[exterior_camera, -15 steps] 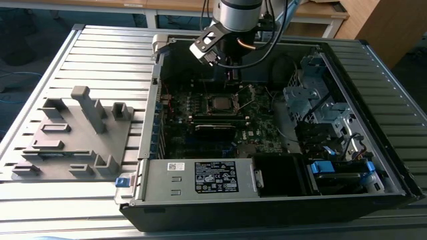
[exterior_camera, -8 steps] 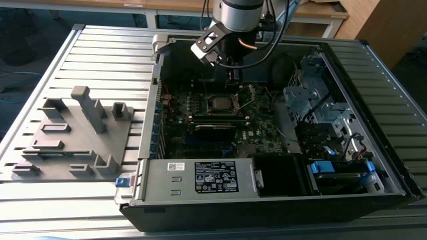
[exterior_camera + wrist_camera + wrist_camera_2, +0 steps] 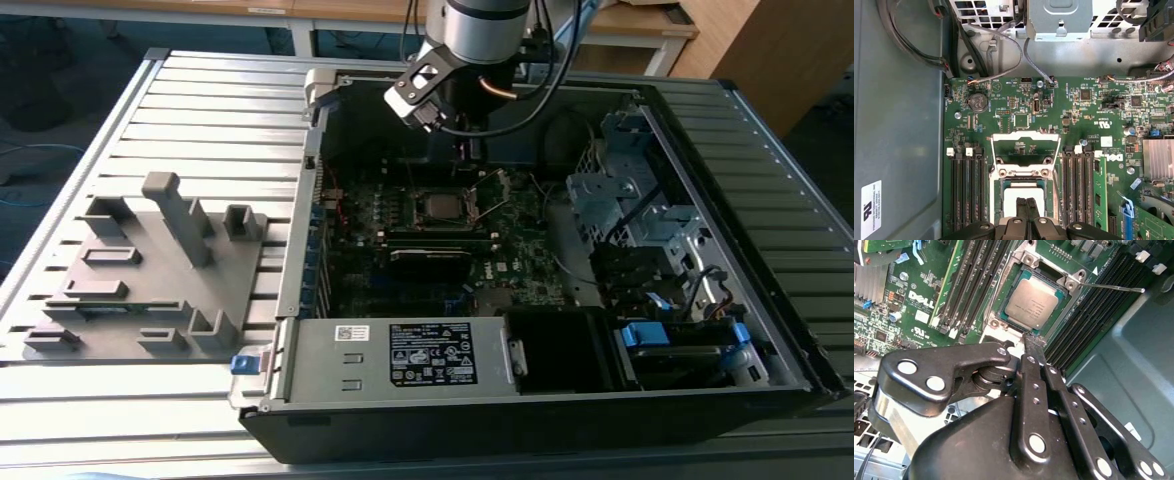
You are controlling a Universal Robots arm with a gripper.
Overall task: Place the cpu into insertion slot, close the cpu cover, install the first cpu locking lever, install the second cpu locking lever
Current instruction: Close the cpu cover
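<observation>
In the second wrist view the cpu [image 3: 1031, 302] lies silvery face up inside the insertion slot [image 3: 998, 322]. The first wrist view shows it as a bright square [image 3: 1021, 192] just beyond my fingertips. The cpu cover [image 3: 1025, 136] is swung open, and the green board shows through its window. One thin locking lever [image 3: 1109, 288] sticks out free to the side of the socket. My gripper [image 3: 1033, 341] hovers over the socket's edge, shut with nothing between the fingers [image 3: 1021, 210]. In the exterior view the gripper [image 3: 466, 152] hangs above the slot [image 3: 441, 206].
Memory slots [image 3: 966, 190] flank the socket on both sides. Cables [image 3: 1004, 55] and a drive cage [image 3: 627, 190] line the case wall. A power supply [image 3: 400, 355] fills the near end of the case. A grey fixture plate [image 3: 147, 270] sits at the exterior view's left.
</observation>
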